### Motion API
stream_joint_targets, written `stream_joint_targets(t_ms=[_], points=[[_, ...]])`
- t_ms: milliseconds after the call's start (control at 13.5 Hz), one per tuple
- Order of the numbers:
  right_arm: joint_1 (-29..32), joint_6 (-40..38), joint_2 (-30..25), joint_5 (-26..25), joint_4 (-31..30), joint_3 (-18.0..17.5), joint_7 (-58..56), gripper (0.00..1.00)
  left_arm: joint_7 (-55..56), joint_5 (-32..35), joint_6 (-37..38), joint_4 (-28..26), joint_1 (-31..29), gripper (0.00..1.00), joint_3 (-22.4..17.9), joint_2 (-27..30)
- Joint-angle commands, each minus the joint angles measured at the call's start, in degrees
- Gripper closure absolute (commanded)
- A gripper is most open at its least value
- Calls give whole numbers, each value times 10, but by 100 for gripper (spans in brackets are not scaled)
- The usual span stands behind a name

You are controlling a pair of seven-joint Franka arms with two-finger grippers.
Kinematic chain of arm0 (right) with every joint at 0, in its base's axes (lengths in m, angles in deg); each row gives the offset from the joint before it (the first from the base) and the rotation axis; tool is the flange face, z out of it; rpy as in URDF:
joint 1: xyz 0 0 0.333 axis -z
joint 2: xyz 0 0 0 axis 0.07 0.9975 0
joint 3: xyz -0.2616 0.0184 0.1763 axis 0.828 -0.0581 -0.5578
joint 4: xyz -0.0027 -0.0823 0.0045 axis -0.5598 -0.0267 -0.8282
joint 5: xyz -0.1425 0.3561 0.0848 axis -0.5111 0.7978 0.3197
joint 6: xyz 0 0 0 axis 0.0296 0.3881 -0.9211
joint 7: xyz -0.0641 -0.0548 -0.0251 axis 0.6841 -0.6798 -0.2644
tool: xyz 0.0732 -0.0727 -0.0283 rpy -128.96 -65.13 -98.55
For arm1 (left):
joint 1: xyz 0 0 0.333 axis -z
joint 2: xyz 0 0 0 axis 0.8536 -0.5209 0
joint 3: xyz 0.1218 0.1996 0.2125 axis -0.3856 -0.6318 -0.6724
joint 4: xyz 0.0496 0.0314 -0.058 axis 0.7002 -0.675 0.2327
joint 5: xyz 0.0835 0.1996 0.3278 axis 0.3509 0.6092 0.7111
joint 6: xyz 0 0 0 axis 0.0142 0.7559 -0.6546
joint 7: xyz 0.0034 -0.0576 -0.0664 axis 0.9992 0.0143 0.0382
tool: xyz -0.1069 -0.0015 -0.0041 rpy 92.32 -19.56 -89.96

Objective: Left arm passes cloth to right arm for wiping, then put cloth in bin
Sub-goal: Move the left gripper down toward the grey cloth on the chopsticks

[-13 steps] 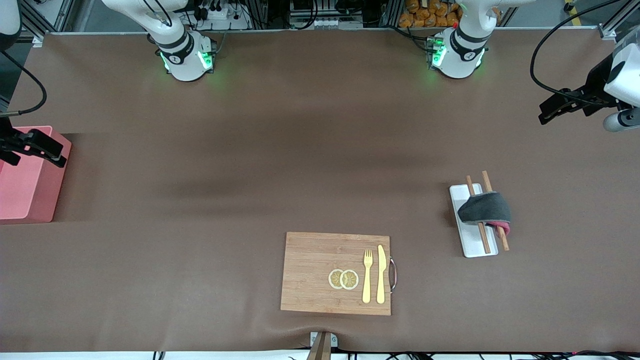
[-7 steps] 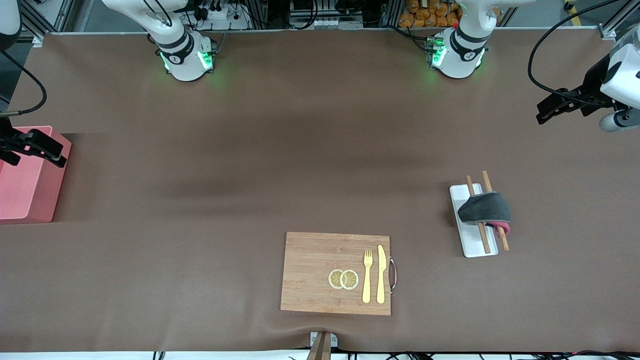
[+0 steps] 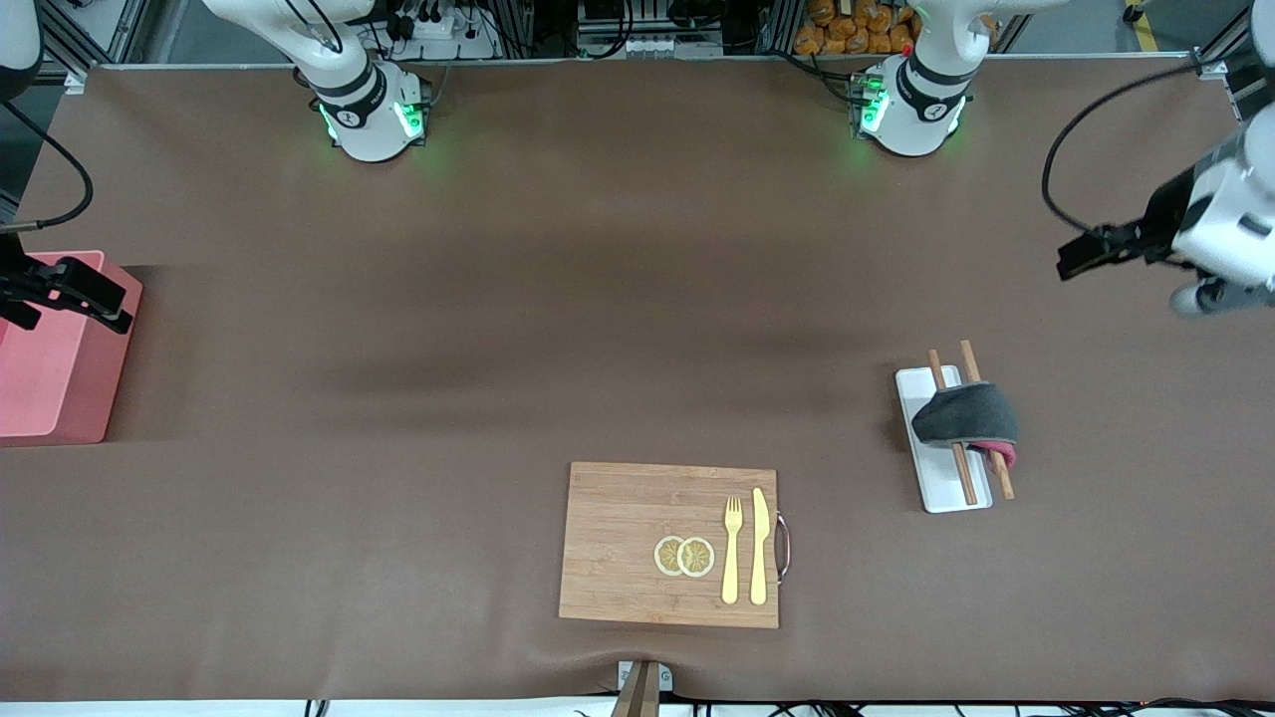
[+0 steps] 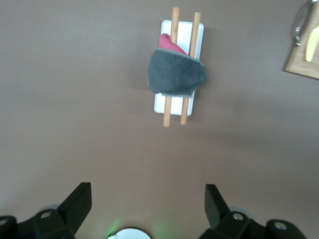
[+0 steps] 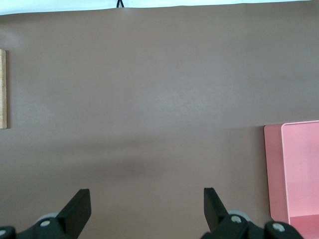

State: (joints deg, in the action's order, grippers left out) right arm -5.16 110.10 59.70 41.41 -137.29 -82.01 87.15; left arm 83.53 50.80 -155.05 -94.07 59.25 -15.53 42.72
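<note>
Cloth [image 3: 964,415] lies across two sticks [image 4: 178,64] on white tray [image 3: 941,478], below left pincer [image 4: 144,204], fingers apart, empty; right pincer [image 5: 144,206], also apart, waits over bin [image 3: 45,349].

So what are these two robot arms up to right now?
Nothing is being held yet. The left gripper is open, up over bare table at the left arm's end, with the cloth lying untouched across two wooden sticks on a white tray. The right gripper is open too and waits by the pink bin. A wooden board with a fork, knife and lemon slices lies nearer the front camera.
</note>
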Motion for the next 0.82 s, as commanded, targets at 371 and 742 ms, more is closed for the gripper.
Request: stream_joint_targets(t_ms=[371, 742], points=[[6, -2, 3, -2, 6, -4, 7, 0, 16, 2, -128, 14, -17, 0, 2, -145], [8, 0, 4, -1, 6, -4, 7, 0, 14, 2, -161, 12, -13, 3, 4, -204]])
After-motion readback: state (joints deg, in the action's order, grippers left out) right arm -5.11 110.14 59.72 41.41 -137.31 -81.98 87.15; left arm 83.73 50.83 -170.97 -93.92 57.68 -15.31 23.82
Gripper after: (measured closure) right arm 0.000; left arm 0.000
